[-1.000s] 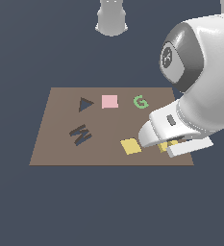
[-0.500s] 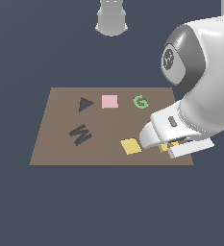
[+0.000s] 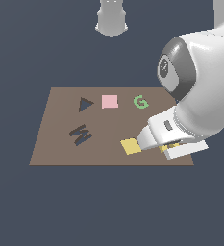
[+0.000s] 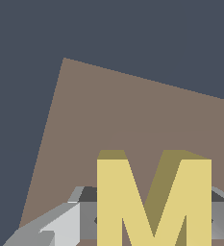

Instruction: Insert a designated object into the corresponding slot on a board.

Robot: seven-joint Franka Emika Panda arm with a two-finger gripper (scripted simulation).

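The object, a thick yellow M, fills the near part of the wrist view, with a grey finger pressed against each of its sides. My gripper is shut on it over the brown board's front corner, at the exterior view's right. There the arm hides all but a yellow sliver of the object. The dark M-shaped slot lies on the board toward the exterior view's left, well apart from the gripper.
A flat yellow square lies just beside the gripper. A dark triangular recess, a pink square and a green G line the board's far edge. The robot's grey base stands beyond the board.
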